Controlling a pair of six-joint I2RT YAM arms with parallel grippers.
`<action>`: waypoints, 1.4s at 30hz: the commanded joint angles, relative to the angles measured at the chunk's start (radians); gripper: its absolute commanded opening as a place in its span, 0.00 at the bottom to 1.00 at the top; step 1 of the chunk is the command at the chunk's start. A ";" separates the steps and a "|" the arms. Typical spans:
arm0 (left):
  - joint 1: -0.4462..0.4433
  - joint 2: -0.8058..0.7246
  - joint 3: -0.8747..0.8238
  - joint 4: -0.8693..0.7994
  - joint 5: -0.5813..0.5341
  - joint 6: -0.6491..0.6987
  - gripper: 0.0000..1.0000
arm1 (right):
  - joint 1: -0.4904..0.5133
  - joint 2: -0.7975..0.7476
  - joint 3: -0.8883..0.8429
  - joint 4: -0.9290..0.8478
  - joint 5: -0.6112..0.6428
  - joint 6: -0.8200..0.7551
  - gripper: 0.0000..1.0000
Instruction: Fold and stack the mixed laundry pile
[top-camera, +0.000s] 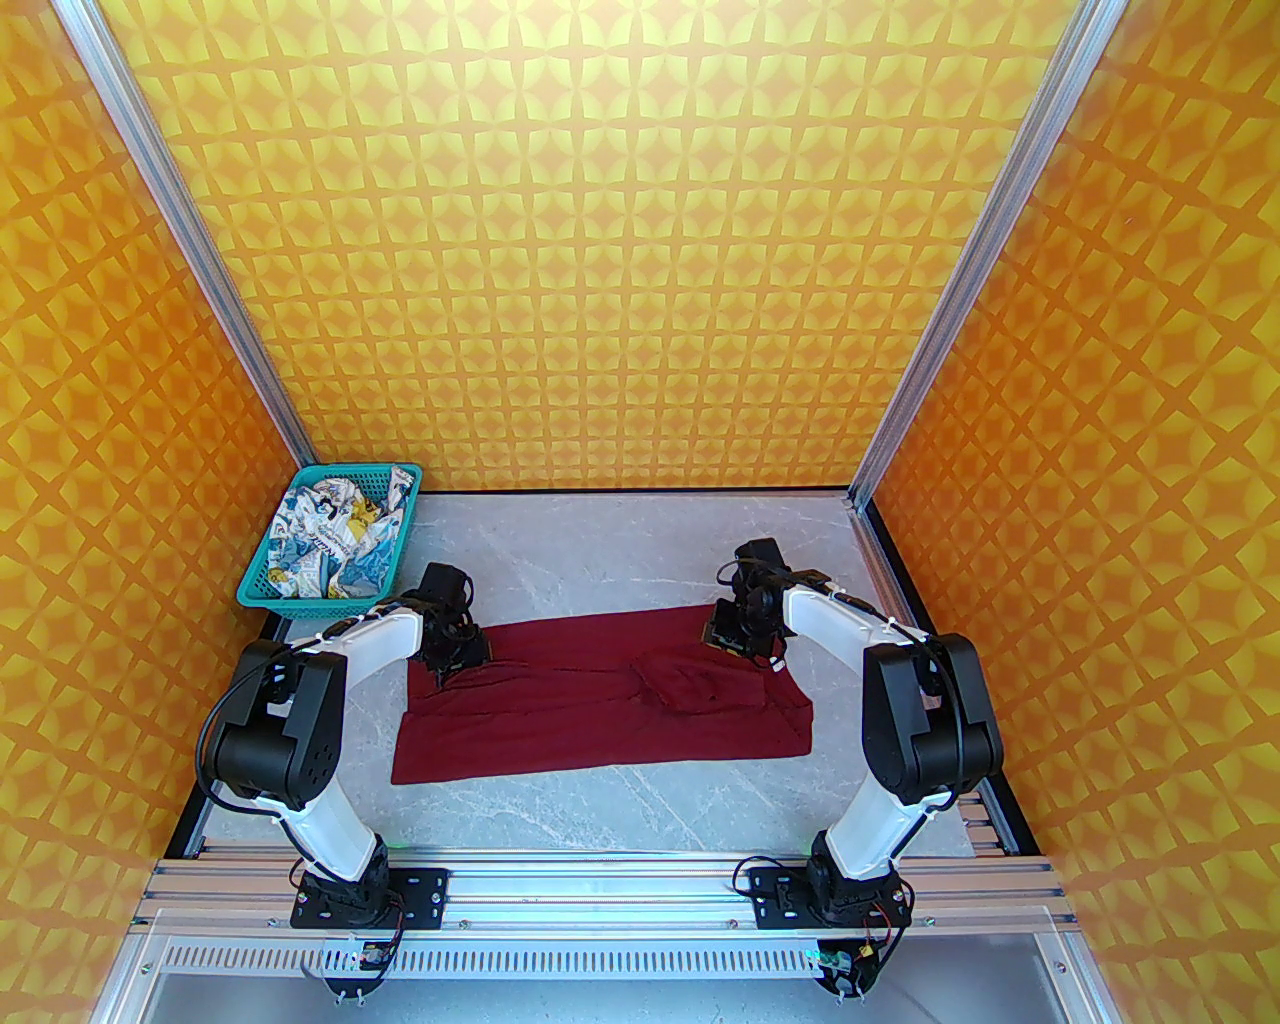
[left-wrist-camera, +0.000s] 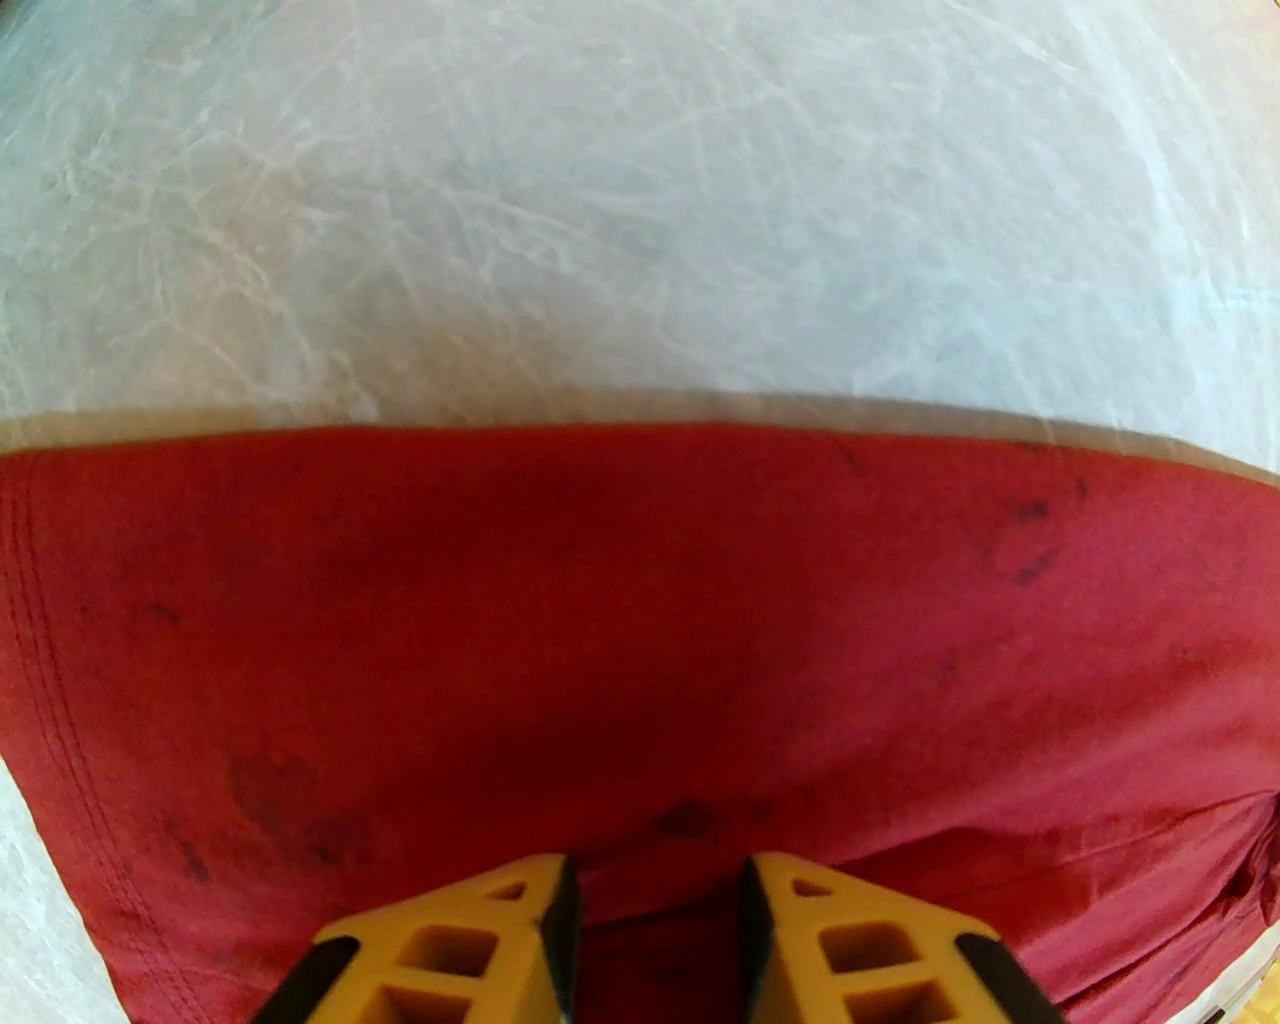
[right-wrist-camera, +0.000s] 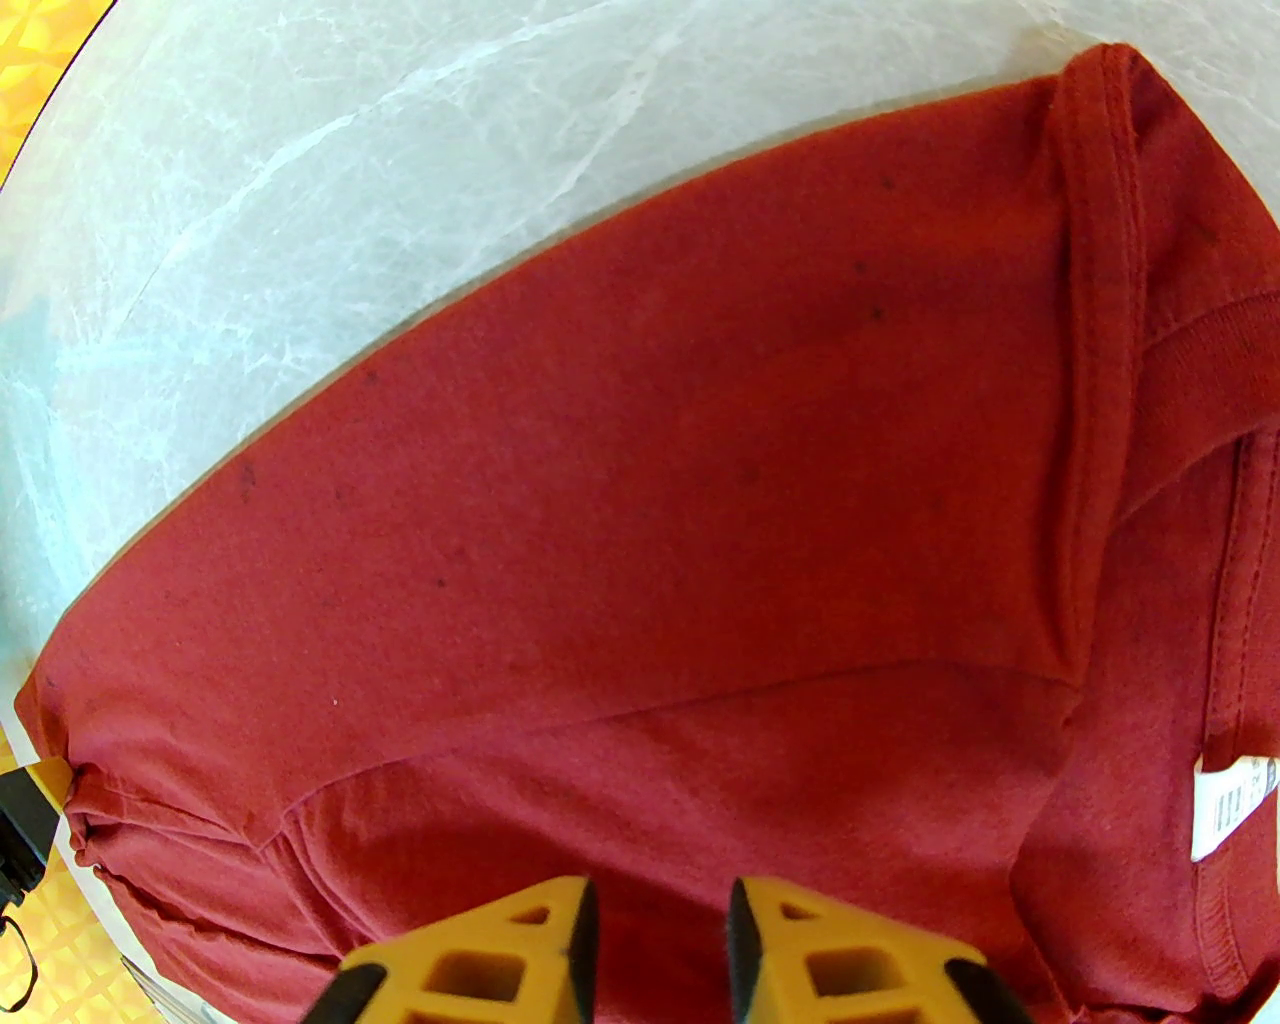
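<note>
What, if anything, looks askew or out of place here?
The dark red cloth T-shirt has a bunched lump right of centre; the white printed garment lies crumpled in the teal plastic basket.

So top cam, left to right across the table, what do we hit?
Teal basket holding the printed white garment → left claw → right claw. The dark red T-shirt spans beneath both claws, so it has no single slot.

I work in a robot lab test cell: aluminium-profile posts (top-camera: 190, 230) frame orange patterned backdrop walls (top-camera: 600, 250) around a marble-look table (top-camera: 600, 810), and my arm bases (top-camera: 345, 890) are bolted to the near rail (top-camera: 600, 885).
</note>
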 joint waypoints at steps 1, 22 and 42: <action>-0.009 0.051 0.032 -0.023 -0.064 0.021 0.31 | -0.033 0.064 0.028 -0.013 0.052 -0.009 0.28; -0.134 -0.095 0.119 -0.148 -0.152 0.136 0.51 | -0.072 -0.026 0.128 -0.092 0.116 -0.002 0.34; -0.177 0.016 -0.028 -0.050 -0.095 0.071 0.39 | 0.012 0.014 -0.041 0.028 0.075 0.026 0.36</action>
